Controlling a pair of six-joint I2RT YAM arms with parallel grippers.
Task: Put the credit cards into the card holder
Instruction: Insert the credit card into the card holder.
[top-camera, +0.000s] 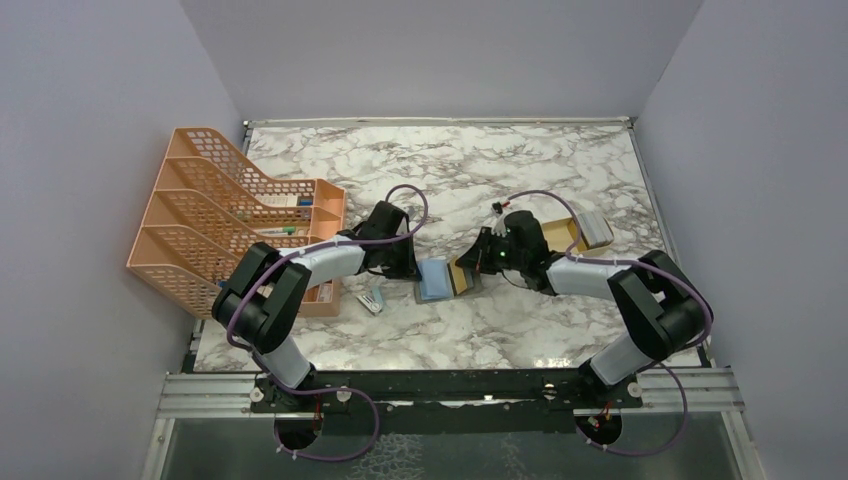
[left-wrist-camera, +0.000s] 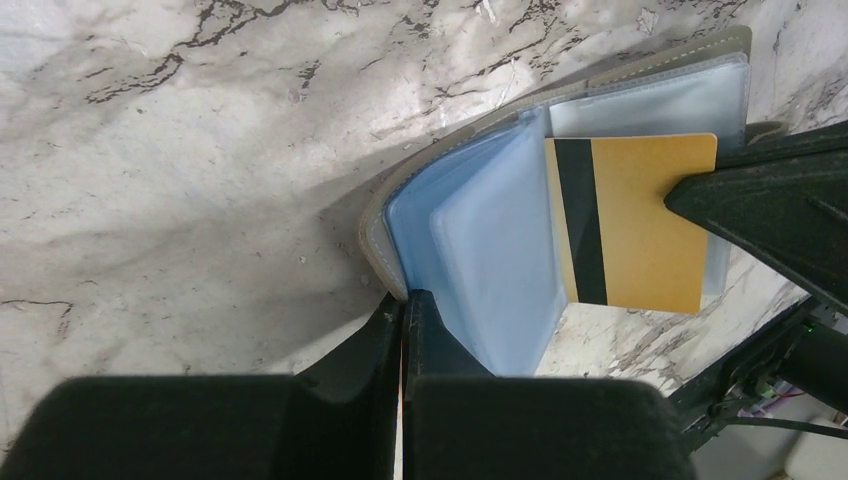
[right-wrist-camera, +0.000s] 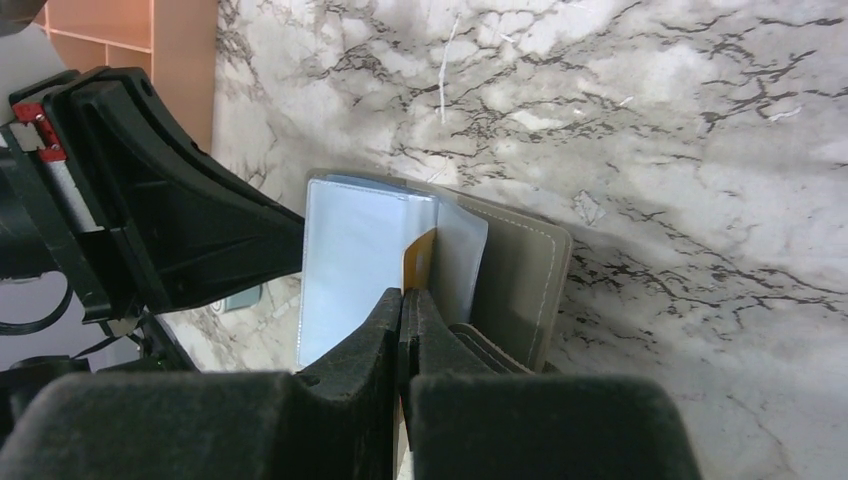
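The card holder (top-camera: 435, 281) lies open between the two arms, light blue pockets (left-wrist-camera: 480, 250) up and grey cover (right-wrist-camera: 520, 275) outside. My left gripper (top-camera: 408, 265) is shut on the holder's near edge (left-wrist-camera: 405, 300). My right gripper (top-camera: 477, 262) is shut on a tan-gold credit card (left-wrist-camera: 640, 225) with a black stripe. The card's striped end lies over the clear pockets by the fold; I cannot tell whether it is inside a pocket. In the right wrist view the card (right-wrist-camera: 420, 260) shows edge-on between the leaves, just ahead of my shut right gripper (right-wrist-camera: 403, 296).
An orange mesh file rack (top-camera: 225, 215) stands at the left, close to the left arm. A shallow tan tray (top-camera: 560, 222) with a grey object (top-camera: 597, 228) sits behind the right arm. A small pale item (top-camera: 372, 300) lies by the rack's front corner.
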